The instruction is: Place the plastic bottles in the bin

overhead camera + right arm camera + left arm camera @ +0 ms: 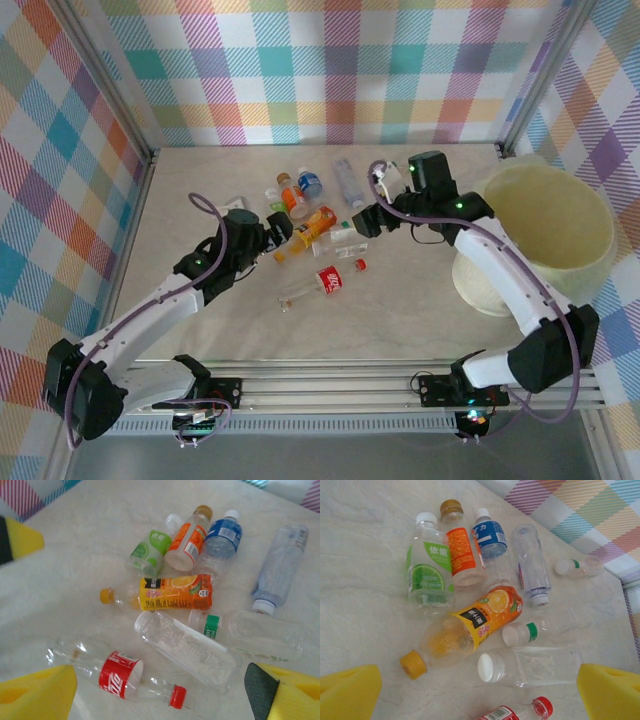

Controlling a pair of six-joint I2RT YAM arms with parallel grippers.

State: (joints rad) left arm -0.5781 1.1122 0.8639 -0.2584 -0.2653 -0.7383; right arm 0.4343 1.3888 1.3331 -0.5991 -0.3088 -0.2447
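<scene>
Several plastic bottles lie in a loose heap mid-table. An orange juice bottle [305,232] [470,625] [170,592] has a yellow cap. A clear white-capped bottle [530,667] [185,647] lies between my grippers. A red-labelled cola bottle [322,282] [117,677] lies nearest the arms. Behind them are a lime-label bottle [427,570], an orange-label bottle [460,545] and a blue-label bottle [490,537]. My left gripper [278,232] [480,695] is open, hovering left of the heap. My right gripper [362,222] [160,700] is open above its right side, holding nothing. The pale yellow-green bin [545,235] stands upright at the far right.
A long clear bottle [532,565] [282,567] and a green-banded bottle [530,632] [245,632] lie at the heap's right. Plaid walls close the table's left, back and right. Bare tabletop [400,320] stretches between the heap and the arm bases.
</scene>
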